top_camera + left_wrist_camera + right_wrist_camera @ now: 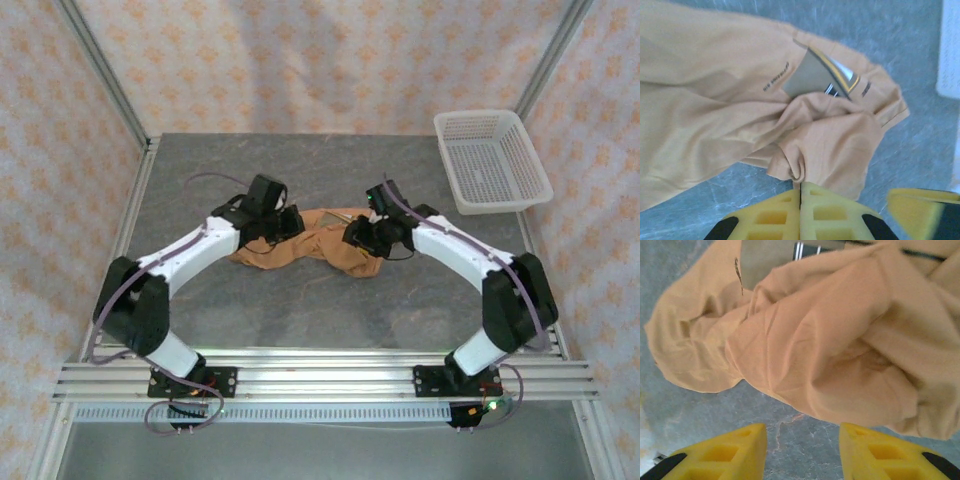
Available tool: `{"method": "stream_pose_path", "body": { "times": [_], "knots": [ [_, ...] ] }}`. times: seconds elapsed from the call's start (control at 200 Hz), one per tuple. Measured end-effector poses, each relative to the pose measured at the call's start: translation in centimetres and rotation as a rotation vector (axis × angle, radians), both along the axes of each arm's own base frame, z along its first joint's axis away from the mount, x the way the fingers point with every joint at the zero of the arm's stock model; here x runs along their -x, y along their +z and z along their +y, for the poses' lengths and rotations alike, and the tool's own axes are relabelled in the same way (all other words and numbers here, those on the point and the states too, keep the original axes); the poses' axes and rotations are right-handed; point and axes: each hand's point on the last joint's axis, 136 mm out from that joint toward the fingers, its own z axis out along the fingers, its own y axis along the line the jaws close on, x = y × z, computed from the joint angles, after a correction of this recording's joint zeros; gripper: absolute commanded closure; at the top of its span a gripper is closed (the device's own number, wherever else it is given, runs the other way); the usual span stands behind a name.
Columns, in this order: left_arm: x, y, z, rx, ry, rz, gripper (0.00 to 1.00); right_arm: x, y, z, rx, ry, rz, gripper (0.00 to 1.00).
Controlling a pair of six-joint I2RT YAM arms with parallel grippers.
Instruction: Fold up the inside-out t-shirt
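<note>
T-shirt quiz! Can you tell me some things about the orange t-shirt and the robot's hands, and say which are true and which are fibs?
1. The t-shirt lies crumpled on the table. True.
2. The right gripper is squeezing the t-shirt. False: its fingers stand apart, with bare table between them.
3. The left gripper is shut on a fold of the t-shirt. True.
4. The t-shirt sits in the white basket. False: the basket stands apart at the far right corner of the table.

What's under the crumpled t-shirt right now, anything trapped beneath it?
The t-shirt lies bunched on the grey table, which is visible around its edges. Whatever is beneath the heaped cloth is covered, so I cannot tell if anything is there.
</note>
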Motion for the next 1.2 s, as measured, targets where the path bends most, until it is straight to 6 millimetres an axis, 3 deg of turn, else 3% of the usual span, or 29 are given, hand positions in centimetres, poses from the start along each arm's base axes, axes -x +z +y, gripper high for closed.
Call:
{"method": "stream_pose_path", "body": {
  "times": [0.09, 0.19, 0.335, 0.405, 0.445, 0.485, 0.51, 0.661, 0.816, 0.986, 1.201],
  "knots": [
    [0.1, 0.6, 2.3, 0.003, 0.052, -0.015, 0.91, -0.2, -0.1, 2.0, 0.021, 0.029, -0.005, 0.53],
    [0.7, -1.3, 4.4, -0.014, 0.097, 0.027, 0.91, -0.9, 0.4, 4.7, 0.047, 0.063, -0.030, 0.49],
    [2.3, -3.7, 5.0, -0.025, 0.096, 0.095, 0.90, -1.8, -1.0, 6.6, 0.105, 0.080, -0.032, 0.52],
    [2.8, -4.1, 4.7, -0.012, 0.083, 0.109, 0.88, -1.9, -2.7, 5.8, 0.165, 0.073, -0.009, 0.65],
    [2.9, -4.2, 4.5, -0.001, 0.078, 0.112, 0.86, -1.9, -3.6, 5.2, 0.195, 0.065, 0.004, 0.85],
    [2.8, -4.2, 4.3, 0.012, 0.076, 0.111, 0.83, -2.1, -4.1, 4.7, 0.211, 0.058, 0.014, 1.00],
    [2.8, -4.2, 4.2, 0.020, 0.076, 0.108, 0.81, -2.2, -4.4, 4.3, 0.219, 0.054, 0.019, 1.00],
    [2.8, -3.6, 2.4, 0.060, 0.039, 0.082, 0.73, -2.9, -5.8, 1.4, 0.228, 0.002, 0.049, 1.00],
    [3.2, -3.9, -2.3, 0.093, -0.068, 0.061, 0.71, -2.5, -4.7, -1.5, 0.197, -0.042, 0.046, 1.00],
    [2.8, -5.3, -7.0, 0.144, -0.147, 0.069, 0.72, -2.7, -2.3, -1.4, 0.101, -0.043, -0.005, 1.00],
    [1.5, -4.9, -8.4, 0.199, -0.144, 0.047, 0.72, -2.0, -3.1, -1.2, 0.072, -0.029, 0.018, 1.00]
  ]
}}
